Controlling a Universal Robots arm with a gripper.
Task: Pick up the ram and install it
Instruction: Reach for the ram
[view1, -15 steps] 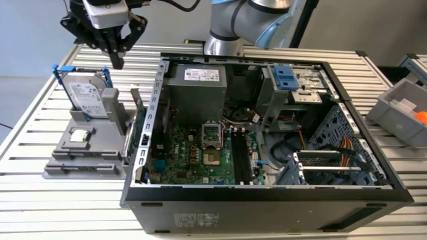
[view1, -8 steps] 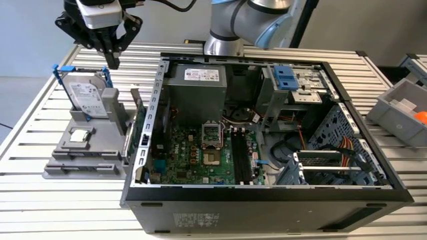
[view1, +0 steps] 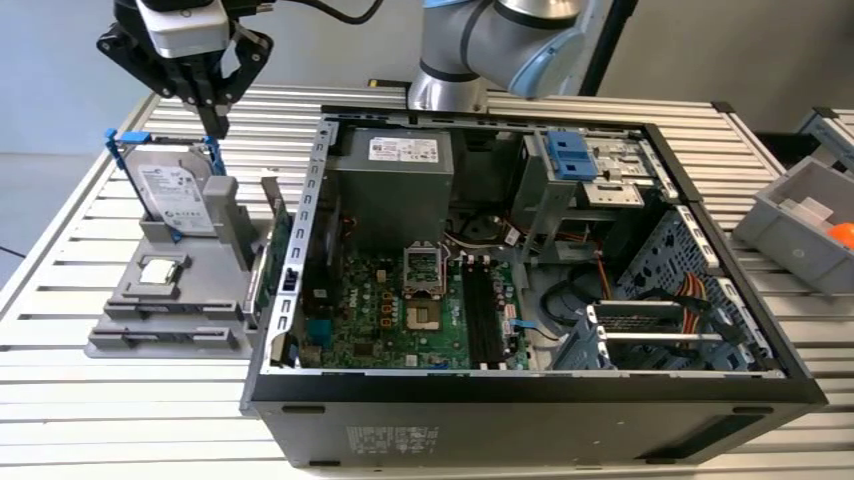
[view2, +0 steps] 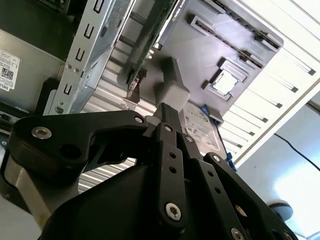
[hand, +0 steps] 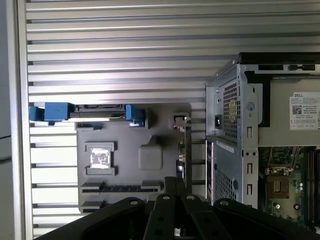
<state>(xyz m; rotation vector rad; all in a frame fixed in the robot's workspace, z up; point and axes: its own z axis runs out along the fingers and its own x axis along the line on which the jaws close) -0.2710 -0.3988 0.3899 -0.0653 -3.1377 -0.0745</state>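
Greenish expansion card: one, standing on edge at the gray holder's (view1: 160, 340) edge nearest the case (view1: 534, 400), narrow gap.
Tool (view1: 215, 128): fingers pressed together, empty, over one hard drive (view1: 174, 195).
Surface (view1: 134, 420): bare slats along the holder's other sides.

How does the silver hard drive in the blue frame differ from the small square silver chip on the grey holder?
The silver hard drive in its blue frame stands upright; the small square silver chip lies flat in a recess. The drive is far larger and rectangular, the chip square. Both sit on the grey holder.
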